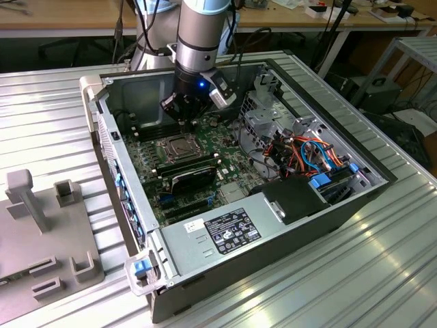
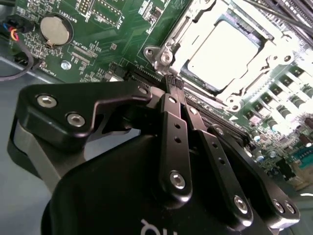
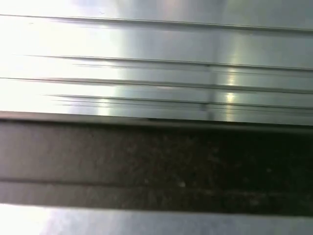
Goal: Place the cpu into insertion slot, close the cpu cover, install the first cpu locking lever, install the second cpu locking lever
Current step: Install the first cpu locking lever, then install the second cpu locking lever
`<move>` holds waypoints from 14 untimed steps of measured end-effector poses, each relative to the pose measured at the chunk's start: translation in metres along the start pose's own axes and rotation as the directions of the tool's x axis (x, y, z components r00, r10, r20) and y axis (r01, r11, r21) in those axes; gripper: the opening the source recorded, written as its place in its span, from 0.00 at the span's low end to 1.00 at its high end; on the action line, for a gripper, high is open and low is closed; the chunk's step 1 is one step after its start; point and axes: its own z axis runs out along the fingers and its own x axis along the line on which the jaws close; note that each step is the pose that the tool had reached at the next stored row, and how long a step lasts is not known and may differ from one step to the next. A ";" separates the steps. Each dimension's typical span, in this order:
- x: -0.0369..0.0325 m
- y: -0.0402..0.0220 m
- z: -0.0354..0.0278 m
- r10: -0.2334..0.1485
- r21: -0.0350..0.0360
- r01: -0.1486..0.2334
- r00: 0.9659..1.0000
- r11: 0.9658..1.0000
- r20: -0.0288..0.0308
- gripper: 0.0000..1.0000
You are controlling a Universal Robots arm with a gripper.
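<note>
fingers pinched shut beside a loaded socket

ribbed metal bench (image 1: 382, 260) carries the work, with desks and cables behind it. going from the exterior view's left: a grey fixture plate (image 1: 41, 253) with upright blocks lies on the bench, then the open computer case (image 1: 205, 273) with its green motherboard (image 1: 147, 167), then the drive bay and its orange and blue cables (image 1: 311, 154) toward the exterior view's right.

the gripper (image 2: 174, 84) hangs low inside the case, just behind the insertion slot (image 1: 179, 145). in the second wrist view its fingers (image 2: 173, 142) are drawn together until the tips meet, and nothing shows between them.

the cpu (image 2: 226, 49) sits in the slot, dull silver top up, and the cpu cover (image 2: 166, 49) appears to lie down around it, its frame edging the chip. whether either locking lever is latched cannot be told.

the risks seem to come from closeness. the closed tips sit just beside the cover's corner and a long black connector (image 2: 215, 125); a sideways slip could scrape the board or knock small parts near the coin cell (image 2: 55, 28). pressing down off-centre could skew the cover on the chip, and a chip not fully seated could bend pins beneath.
</note>
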 end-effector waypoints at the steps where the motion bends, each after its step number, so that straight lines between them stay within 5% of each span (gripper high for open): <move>1: 0.0000 0.0000 -0.0005 0.000 0.000 0.000 1.000 1.000 0.000 0.11; 14: 0.0002 -0.0044 -0.0033 0.000 0.000 0.000 1.000 1.000 0.000 0.11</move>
